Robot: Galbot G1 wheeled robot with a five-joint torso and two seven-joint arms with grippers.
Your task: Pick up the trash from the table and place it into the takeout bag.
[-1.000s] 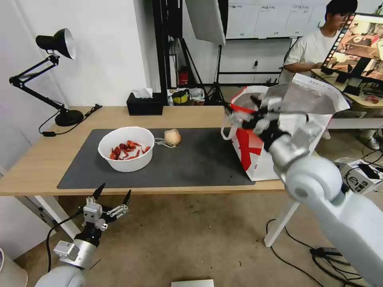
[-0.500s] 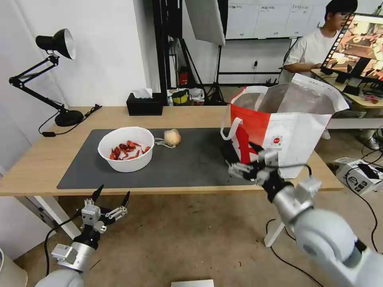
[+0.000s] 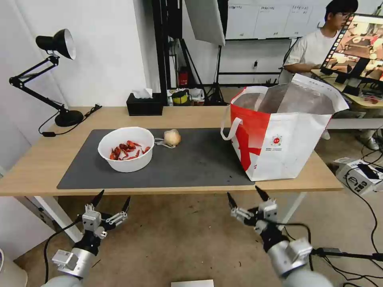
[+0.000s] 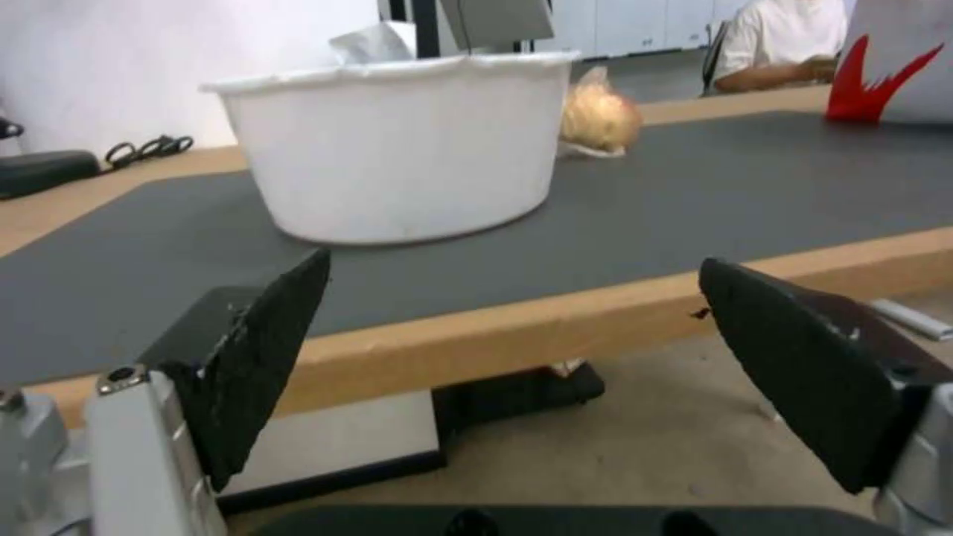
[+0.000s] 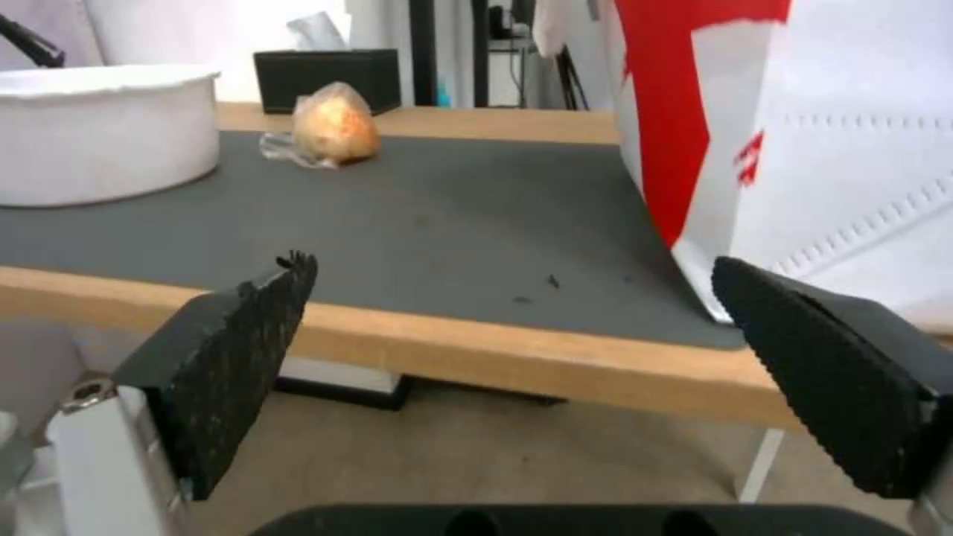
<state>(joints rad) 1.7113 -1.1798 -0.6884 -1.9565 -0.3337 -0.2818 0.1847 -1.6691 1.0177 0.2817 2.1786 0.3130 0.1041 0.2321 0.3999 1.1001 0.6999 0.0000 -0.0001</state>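
While both arms are held before the front edge of the bench [image 3: 36,171], you have nothing gripped in either hand. Your left hand [image 3: 112,197] sits in front of the bench's left part, its black fingers [image 4: 263,357] spread wide and empty, pointing toward the white bowl [image 3: 126,148]. Your right hand [image 3: 244,195] sits in front of the bench's right part, near the takeout bag [image 3: 281,133], its fingers [image 5: 234,372] likewise spread wide and empty. On the dark grey mat [image 3: 195,159], the bowl with red crayfish shells [image 3: 127,150] stands toward the left. Just to its right lies the beige lump [image 3: 172,137], with a bit of clear wrapping beside it. The bag stands upright and open at the mat's right end, foil lining showing. A black tissue box [image 3: 145,104] rests at the bench's far edge.
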